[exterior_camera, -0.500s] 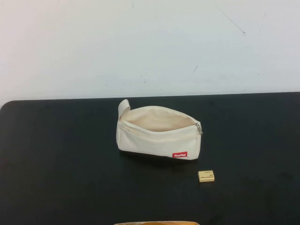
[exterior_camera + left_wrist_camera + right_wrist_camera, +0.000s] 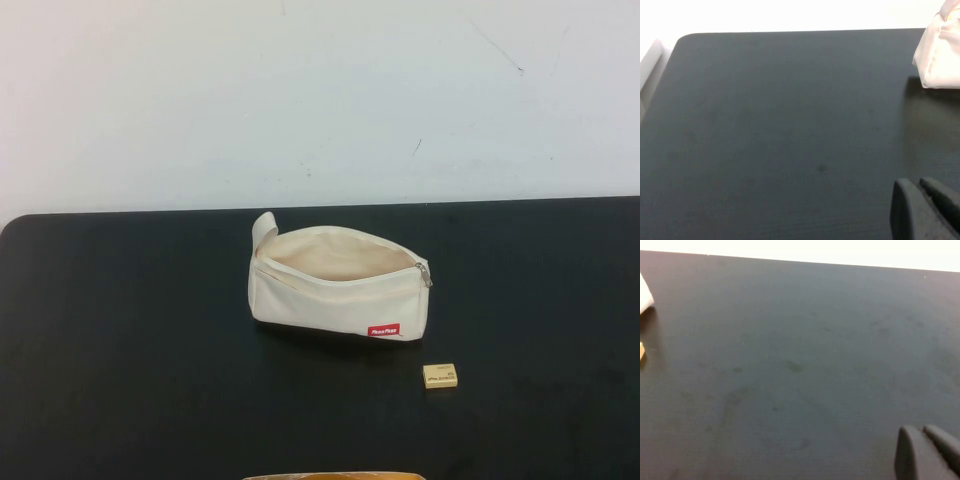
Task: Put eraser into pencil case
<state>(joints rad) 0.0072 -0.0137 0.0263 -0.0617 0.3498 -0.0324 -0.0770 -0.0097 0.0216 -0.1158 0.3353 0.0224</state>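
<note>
The cream-white pencil case (image 2: 335, 290) stands unzipped, mouth up, in the middle of the black table (image 2: 120, 330), red label on its front, zipper pull at its right end, loop tab at its left end. The tiny yellow-tan eraser (image 2: 440, 375) lies on the table just in front of the case's right end. Neither arm shows in the high view. My left gripper (image 2: 919, 186) is shut and empty over bare table, well left of the case's end (image 2: 940, 50). My right gripper (image 2: 921, 432) is shut and empty over bare table, far right of the eraser's edge (image 2: 641, 351).
A white wall (image 2: 320, 90) rises behind the table's far edge. A tan object (image 2: 335, 476) pokes in at the near edge in the high view. The table's rounded far left corner (image 2: 682, 40) shows in the left wrist view.
</note>
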